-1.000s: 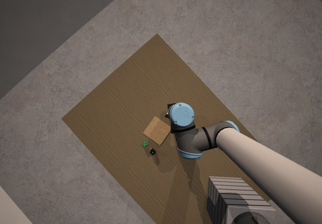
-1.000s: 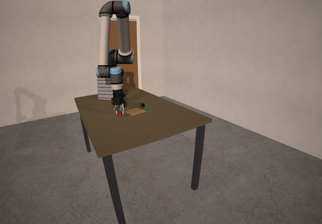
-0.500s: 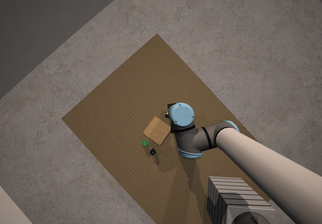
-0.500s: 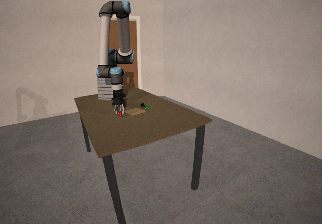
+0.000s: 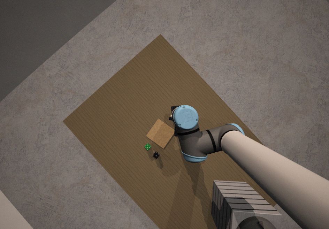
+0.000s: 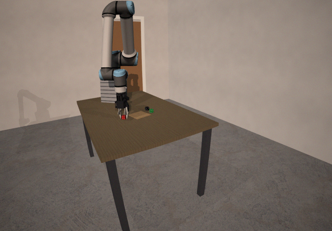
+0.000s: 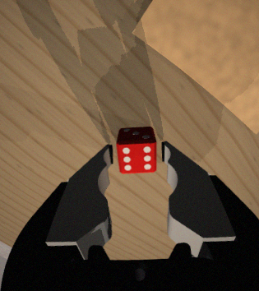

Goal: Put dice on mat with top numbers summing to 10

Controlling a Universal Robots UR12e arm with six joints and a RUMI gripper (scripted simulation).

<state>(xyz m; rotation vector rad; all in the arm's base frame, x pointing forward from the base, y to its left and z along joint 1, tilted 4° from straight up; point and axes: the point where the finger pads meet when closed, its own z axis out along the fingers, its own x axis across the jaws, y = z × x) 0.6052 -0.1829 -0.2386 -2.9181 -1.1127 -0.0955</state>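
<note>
Pincer (image 5: 173,112) (image 6: 123,115) (image 7: 136,145) pointed down at the table (image 5: 119,101) (image 6: 160,129) (image 7: 33,136), low, over the red die (image 6: 123,117) (image 7: 136,158). Partly open, rather narrow, but nothing gripped: in the wrist view, a slim strip of wood grain on either side of the die, between red flank and fingertip. Die roughly midway between the two tips, at their far end as seen from the wrist, with bare wood grain behind it toward the palm.

Red die off the mat (image 5: 160,133) (image 6: 140,115) (image 7: 214,49), on wood, near one side of it. In the wrist view, mat to the upper right, apart from the die. Six-pip face brightly lit toward the wrist camera; adjoining face dark, in shade, with three pips. Hidden beneath the arm (image 5: 196,141) (image 6: 107,40) in the top view.

Green die (image 5: 147,146) (image 6: 151,110) and black die (image 5: 155,155) (image 6: 146,108) both on the table, off the mat, on the opposite side of it from the pincer. Near each other, not touching. Five pips legible atop the green; black too small to read surely.
</note>
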